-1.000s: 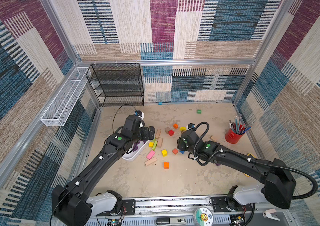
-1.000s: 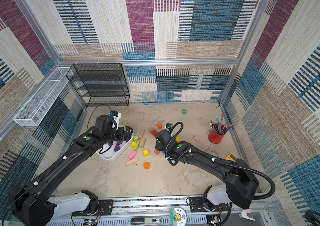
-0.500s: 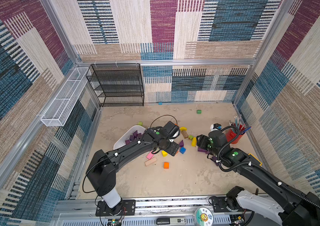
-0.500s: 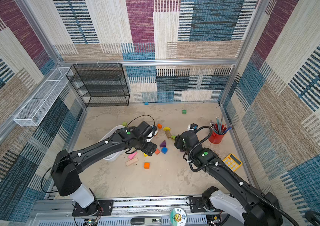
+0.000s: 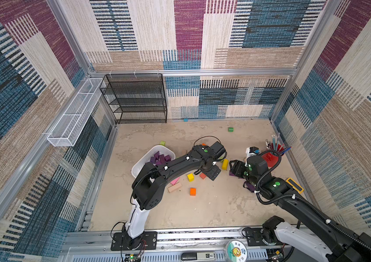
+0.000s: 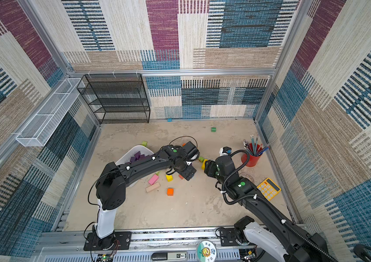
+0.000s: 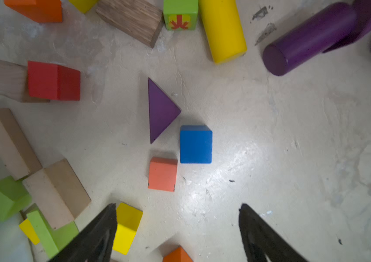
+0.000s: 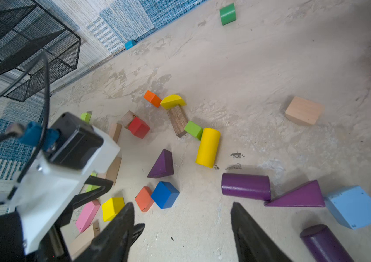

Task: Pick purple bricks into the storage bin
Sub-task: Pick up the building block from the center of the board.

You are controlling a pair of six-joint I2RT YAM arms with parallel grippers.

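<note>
Approach seems in hand: left gripper [image 7: 177,205], wide and empty, hangs over a purple wedge [image 7: 160,110] just beside a blue cube [image 7: 195,145], needing a clean descent; right gripper [image 8: 182,204], likewise parted, faces a purple cylinder [image 8: 245,186], well apart from the storage bin [image 5: 141,163].

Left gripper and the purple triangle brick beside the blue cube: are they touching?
Apart. The left wrist view shows the open left gripper with both fingertips well short of the purple triangle brick, bare floor between.
</note>
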